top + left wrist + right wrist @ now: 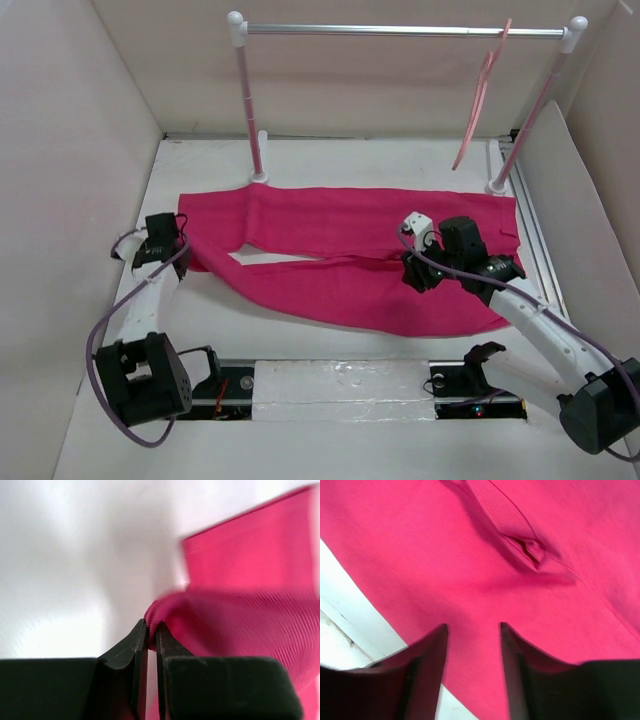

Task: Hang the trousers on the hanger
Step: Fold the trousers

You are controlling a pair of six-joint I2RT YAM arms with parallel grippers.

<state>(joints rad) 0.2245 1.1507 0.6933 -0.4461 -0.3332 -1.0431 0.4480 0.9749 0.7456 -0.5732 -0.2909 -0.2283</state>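
One pair of trousers (350, 250) lies spread on the table (300, 170). One hanger (480, 100) hangs edge-on from one rail (400, 31), so its frame is hard to read. Of two pincers, the left gripper (152, 626) is closed tightly on a trouser fold, and the right gripper (472, 627) is half open over the cloth, holding nothing.

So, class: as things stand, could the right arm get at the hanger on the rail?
Probably yes: the hanger hangs free on the rail, with nothing between it and the open right gripper.
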